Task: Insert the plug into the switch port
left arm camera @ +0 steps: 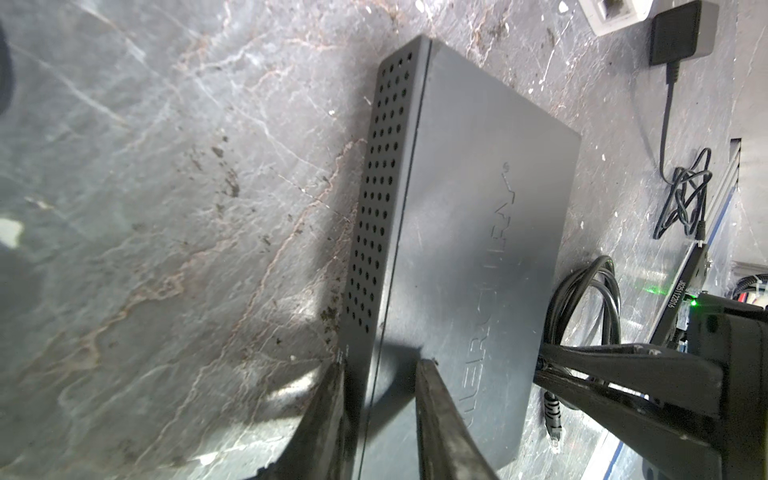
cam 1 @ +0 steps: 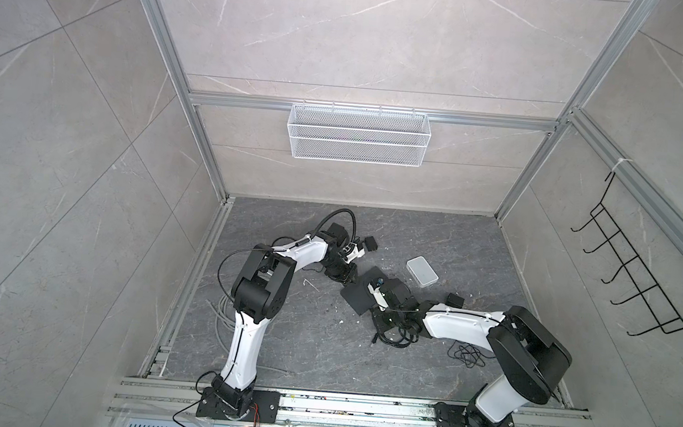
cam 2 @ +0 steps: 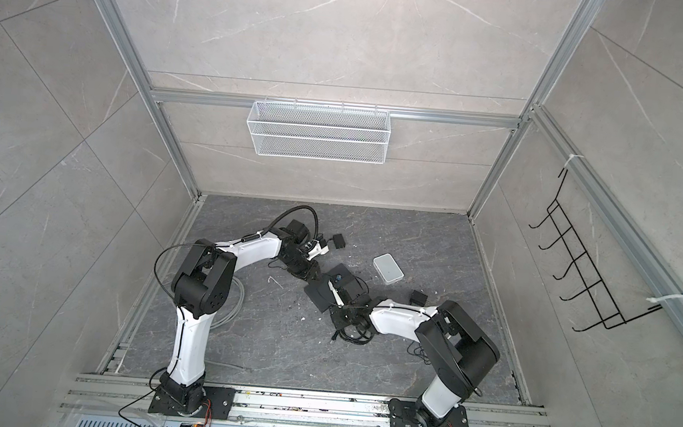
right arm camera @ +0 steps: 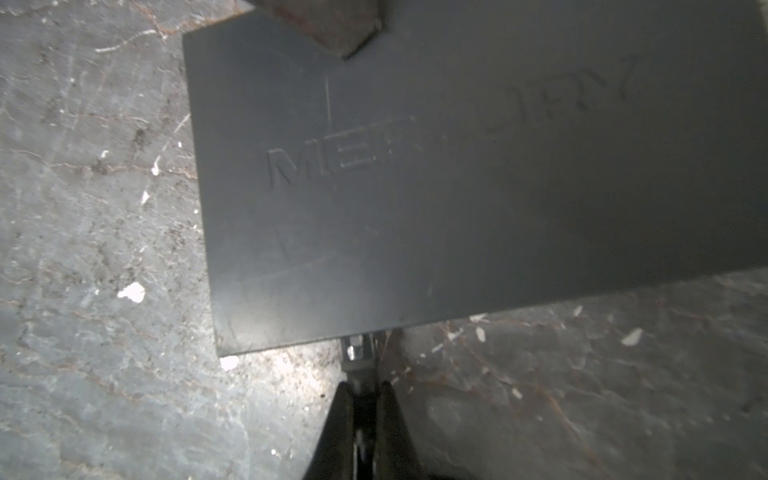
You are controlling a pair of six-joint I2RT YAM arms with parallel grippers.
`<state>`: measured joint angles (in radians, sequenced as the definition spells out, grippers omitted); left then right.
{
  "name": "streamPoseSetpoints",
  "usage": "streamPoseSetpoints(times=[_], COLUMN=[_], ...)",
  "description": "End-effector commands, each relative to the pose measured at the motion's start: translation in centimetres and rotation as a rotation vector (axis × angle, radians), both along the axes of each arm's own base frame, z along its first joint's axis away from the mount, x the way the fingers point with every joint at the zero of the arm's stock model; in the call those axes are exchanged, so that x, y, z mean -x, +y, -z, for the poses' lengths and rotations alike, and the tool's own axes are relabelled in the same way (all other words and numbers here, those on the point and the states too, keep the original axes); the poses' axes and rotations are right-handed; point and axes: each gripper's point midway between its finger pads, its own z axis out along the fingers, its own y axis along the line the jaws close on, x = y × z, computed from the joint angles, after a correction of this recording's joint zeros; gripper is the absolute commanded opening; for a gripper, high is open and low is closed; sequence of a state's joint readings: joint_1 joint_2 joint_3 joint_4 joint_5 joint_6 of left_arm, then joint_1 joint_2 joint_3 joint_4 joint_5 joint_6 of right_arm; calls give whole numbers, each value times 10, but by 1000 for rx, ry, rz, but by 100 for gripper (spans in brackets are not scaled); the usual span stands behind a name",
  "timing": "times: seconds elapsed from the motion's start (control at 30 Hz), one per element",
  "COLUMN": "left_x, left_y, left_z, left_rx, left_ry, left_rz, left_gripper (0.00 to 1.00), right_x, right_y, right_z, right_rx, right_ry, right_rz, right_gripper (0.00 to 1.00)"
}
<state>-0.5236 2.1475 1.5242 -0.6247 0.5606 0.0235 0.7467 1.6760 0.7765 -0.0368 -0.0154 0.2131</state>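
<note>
On the grey stone tabletop (cam 1: 279,343), near its middle, lies a flat black network switch (cam 1: 356,297), seen in both top views. The two arms reach in over it from either side.

The right wrist view shows the switch's top face with raised lettering. The right gripper (right arm camera: 365,386) is closed tight around a small black plug (right arm camera: 357,353). The plug's metal tip meets the edge of the switch nearest that camera. Whether the tip sits inside a port cannot be told, because the port face is hidden.

The left wrist view shows the left gripper (left arm camera: 382,365) partly open and straddling one long edge of the switch. One finger lies against the perforated side wall and the other rests on the top face. Whether they actually clamp the switch cannot be told.

A coiled black cable (left arm camera: 582,299) lies just beside the switch. Well apart from it sit a small white box (cam 1: 422,271) and a black power adapter (cam 1: 456,300).
</note>
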Motion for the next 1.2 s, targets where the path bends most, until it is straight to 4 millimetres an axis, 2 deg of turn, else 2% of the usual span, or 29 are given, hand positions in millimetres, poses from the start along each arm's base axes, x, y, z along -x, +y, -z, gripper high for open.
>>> streamPoseSetpoints(times=[0.0,0.4,0.57,0.77,0.93,1.03,1.17], left_x=[184,191,192,193,194,195,197], left_y=[-30,-35,-38,-39,-40,-39,-37], left_z=[18,20,20,20,20,20,22], left_rx=[2,0,8,10,13,12,10], left_ry=[706,729,731,735,736,736,739], left_rz=[153,164,169,172,173,170,167], left_gripper=[24,23,22,22,21,21,21], right_x=[-53,-65,-70,-78,-86,-88,-91], right_y=[29,51,58,67,84,87,86], right_z=[-17,-45,-31,-51,-48,-47,-67], right_rx=[-110,-115,-101,-134,-176,-195,-210], right_ry=[-192,-289,-254,-305,-317,-340,-421], right_rz=[62,-33,-26,-37,-68,-82,-93], right_gripper=[1,1,1,2,2,2,3])
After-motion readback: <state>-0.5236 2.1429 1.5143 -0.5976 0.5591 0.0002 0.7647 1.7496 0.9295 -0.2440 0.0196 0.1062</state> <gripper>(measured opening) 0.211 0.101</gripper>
